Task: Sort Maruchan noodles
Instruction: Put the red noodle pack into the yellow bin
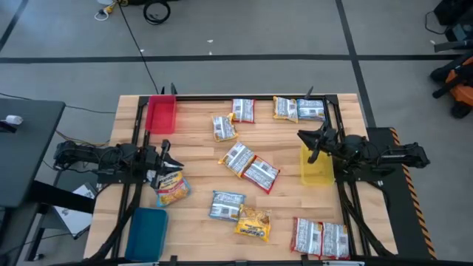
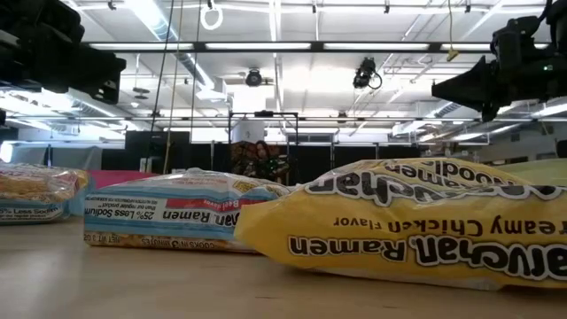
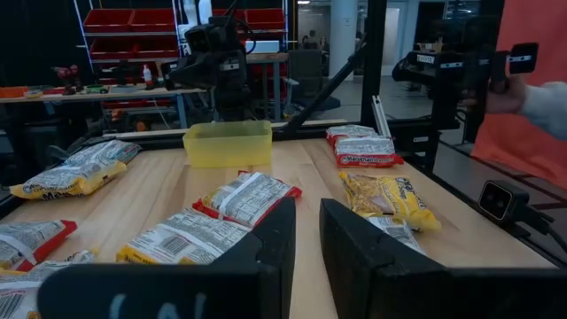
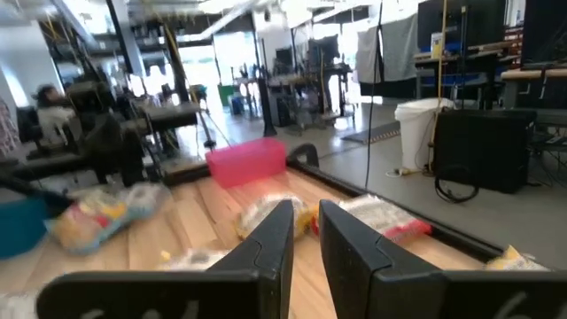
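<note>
- From above: my left gripper [image 1: 164, 157] hangs near the table's left edge, my right gripper [image 1: 310, 140] beside the yellow tray [image 1: 316, 168]. Maruchan noodles [image 1: 248, 168] lie scattered flat across the wooden table [image 1: 199, 140]; the red tray [image 1: 161, 114] and blue tray [image 1: 146, 233] sit on the left.
- Low view: only here can I read the print on a glossy, crinkled yellow packet [image 2: 416, 221] close up, a blue-edged packet [image 2: 177, 217] behind it.
- Left wrist: my fingers [image 3: 282, 239] stand nearly together, grasping nothing, packets beyond them. A person's sleeve [image 3: 545, 102] shows at the far side.
- Right wrist: fingers [image 4: 275, 235] likewise nearly closed and empty, pointing toward the red tray.
</note>
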{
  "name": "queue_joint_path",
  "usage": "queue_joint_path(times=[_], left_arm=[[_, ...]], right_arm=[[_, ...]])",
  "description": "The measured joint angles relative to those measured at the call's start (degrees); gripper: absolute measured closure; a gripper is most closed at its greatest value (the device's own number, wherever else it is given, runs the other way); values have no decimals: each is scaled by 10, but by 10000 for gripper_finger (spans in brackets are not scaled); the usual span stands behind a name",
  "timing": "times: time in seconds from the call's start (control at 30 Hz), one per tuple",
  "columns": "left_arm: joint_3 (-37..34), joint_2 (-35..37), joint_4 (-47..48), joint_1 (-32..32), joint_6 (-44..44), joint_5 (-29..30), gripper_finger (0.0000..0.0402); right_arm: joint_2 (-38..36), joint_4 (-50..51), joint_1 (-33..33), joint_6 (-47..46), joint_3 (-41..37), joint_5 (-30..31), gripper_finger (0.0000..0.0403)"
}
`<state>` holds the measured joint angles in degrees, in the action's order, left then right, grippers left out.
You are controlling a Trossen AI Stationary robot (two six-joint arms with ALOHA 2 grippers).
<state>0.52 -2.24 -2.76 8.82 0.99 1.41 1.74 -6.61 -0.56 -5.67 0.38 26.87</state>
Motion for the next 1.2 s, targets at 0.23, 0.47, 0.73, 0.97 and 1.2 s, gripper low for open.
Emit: queue_joint_path(times=[0.23,0.47,0.73,0.97,1.2], left_arm=[[0,0,0,0,-12,0,340],[0,0,0,0,-51,0,340],[0,0,0,0,-48,0,340],[0,0,0,0,-48,0,340],[0,0,0,0,-48,0,340]], right_arm=[[1,-48,-2,-70,0,-5,340],[47,-64,20,-89,34,-87,350],[324,-60,156,-105,149,18,357],[616,-20,295,-132,333,79,346],[844,311,397,-344,585,14,287]])
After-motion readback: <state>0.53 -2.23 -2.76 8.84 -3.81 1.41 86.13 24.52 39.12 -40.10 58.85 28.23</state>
